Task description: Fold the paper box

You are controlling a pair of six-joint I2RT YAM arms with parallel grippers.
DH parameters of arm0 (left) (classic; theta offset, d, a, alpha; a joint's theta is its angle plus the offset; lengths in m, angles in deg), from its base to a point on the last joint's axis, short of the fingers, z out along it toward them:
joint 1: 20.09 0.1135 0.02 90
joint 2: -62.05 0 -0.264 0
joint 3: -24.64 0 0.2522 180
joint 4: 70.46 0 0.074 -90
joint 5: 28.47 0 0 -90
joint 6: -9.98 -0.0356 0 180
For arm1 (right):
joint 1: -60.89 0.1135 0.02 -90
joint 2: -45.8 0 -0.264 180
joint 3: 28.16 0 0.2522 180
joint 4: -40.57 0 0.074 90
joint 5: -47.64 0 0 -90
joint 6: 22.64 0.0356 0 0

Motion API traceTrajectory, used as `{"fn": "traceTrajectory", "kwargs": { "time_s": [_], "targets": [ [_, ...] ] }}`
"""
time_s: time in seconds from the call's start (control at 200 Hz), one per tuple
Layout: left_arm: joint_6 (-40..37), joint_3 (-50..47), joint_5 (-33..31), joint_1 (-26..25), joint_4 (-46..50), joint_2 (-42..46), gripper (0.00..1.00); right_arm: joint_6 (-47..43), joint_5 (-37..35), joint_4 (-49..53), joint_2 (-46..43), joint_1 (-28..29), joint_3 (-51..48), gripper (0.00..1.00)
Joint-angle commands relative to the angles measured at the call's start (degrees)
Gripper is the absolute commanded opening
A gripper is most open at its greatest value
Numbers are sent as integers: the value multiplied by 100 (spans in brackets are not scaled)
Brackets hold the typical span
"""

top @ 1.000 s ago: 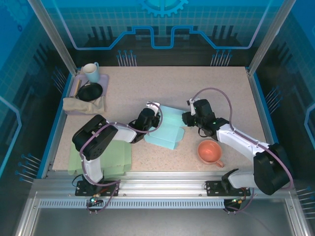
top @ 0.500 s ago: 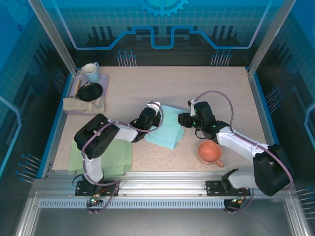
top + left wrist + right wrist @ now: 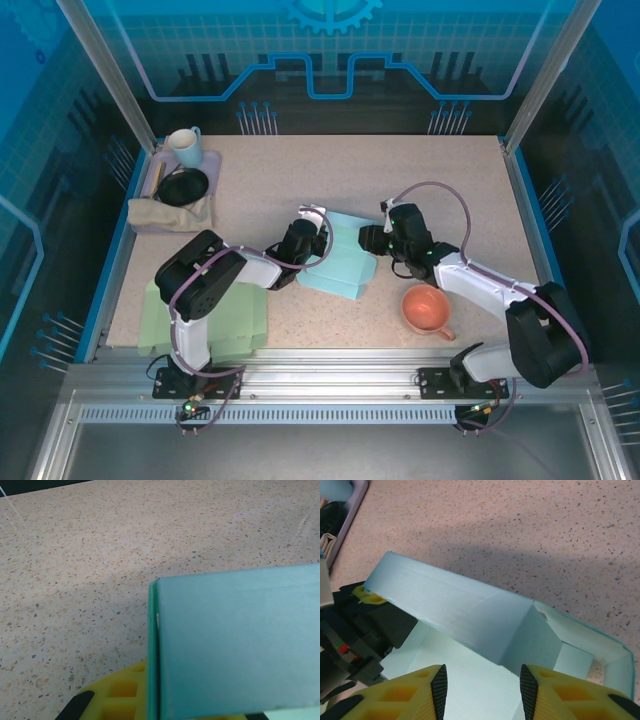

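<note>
paper box (image 3: 338,262): lies at mid-table, pale teal, only partly formed. sits between the two arms, long axis roughly near to far with a slight slant. has one long raised wall (image 3: 455,612) tipped up and leaning inward over the floor panel, with a short end flap turned in at its right end in the right wrist view.

left gripper (image 3: 305,240): meets the box at its left edge. pressed together, and by the look of the left wrist view pinching that wall, whose teal panel (image 3: 235,645) rises straight up from beside the yellow finger (image 3: 117,692).

right gripper (image 3: 368,240): comes in from the right, at the box's right edge towards the far corner. stands spread, with nothing between the fingertips (image 3: 439,682); looks down into the box interior.

relation that matters: wall lies just beyond the right gripper, to its left in the scene, and runs crosswise to its reach. leaves the right arm as the free one, equally near. probably calls for a push or pinch on the wall or the end flap from that side, while the left end is anchored.

mug (image 3: 428,308): stands near and right of the box, apart from it, close under the right arm.
</note>
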Motion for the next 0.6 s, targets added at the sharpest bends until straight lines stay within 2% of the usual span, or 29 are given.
{"fn": "traceTrajectory", "kwargs": {
  "time_s": [0.0, 0.595],
  "targets": [
    [-40, -121, 41, 1, 400, -288, 0, 142, -97, -261, 147, 56, 171, 45],
    [-68, -123, 93, 1, 401, -296, 0, 470, 292, -657, 249, -24, 164, 46]
  ]
}}
